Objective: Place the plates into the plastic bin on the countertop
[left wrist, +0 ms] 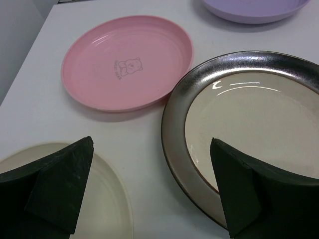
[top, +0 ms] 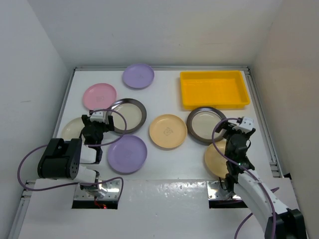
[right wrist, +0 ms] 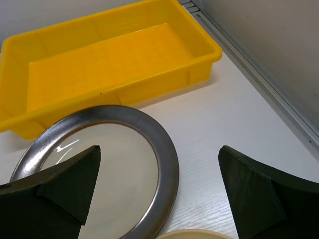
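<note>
Eight plates [top: 168, 131] are laid flat on the countertop [top: 164, 102], all outside the plastic bin [top: 214, 89], whose yellow floor is seen bare at the far right; a dark-rimmed plate [top: 206, 124] is set just before it. Left gripper [left wrist: 151, 144] and right gripper [right wrist: 159, 149] are held spread, nothing clasped

Yellow rectangular plastic bin [top: 214, 89] at far right of white flat bench [top: 164, 99]; dark-rimmed metallic round plate [top: 206, 124] just before it; lilac round plastic plate [top: 138, 75] to its left.
</note>
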Robot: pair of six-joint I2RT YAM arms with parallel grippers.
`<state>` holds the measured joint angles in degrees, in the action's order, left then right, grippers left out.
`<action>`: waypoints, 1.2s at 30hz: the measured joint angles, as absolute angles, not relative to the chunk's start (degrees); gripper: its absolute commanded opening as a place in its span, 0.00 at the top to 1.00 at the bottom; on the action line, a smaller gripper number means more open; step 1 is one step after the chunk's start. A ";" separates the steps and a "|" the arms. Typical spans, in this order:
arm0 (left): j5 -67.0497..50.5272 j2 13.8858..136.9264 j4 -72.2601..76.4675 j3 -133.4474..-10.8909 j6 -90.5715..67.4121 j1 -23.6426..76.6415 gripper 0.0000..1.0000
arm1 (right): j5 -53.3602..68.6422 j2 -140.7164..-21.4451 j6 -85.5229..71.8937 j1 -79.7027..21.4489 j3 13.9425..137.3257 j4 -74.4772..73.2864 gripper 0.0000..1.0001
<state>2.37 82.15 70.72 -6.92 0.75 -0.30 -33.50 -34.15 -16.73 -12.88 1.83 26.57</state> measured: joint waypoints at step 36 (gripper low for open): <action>-18.52 68.05 -29.45 -57.76 7.90 4.64 0.23 | 15.88 -85.25 -29.98 21.43 38.52 -18.24 0.38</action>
<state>-18.52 68.05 -29.45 -57.76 7.90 4.64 15.88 -85.25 -29.98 21.43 38.52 -18.24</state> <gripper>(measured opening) 0.767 0.670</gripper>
